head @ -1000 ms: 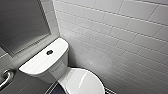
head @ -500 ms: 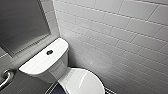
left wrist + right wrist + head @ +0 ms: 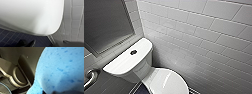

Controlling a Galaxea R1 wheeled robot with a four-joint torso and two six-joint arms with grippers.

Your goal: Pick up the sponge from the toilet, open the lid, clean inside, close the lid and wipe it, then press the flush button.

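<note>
The white toilet (image 3: 137,63) stands against the tiled wall, with a dark flush button (image 3: 133,52) on its flat tank top. The lid (image 3: 167,83) lies closed over the bowl. In the left wrist view the lid's glossy white surface (image 3: 31,16) is close in front of my left gripper (image 3: 48,43), which is open and empty, its dark fingers (image 3: 26,43) spread wide. The bright blue sponge (image 3: 60,68) looms very close in the right wrist view, with my right gripper (image 3: 55,92) shut on it.
White brick-pattern tiles (image 3: 204,32) cover the wall right of the toilet. A grey framed panel (image 3: 106,22) is set in the wall behind the tank. A metal grab bar (image 3: 90,77) sticks out at the left. Dark blue floor tiles (image 3: 11,37) lie below the bowl.
</note>
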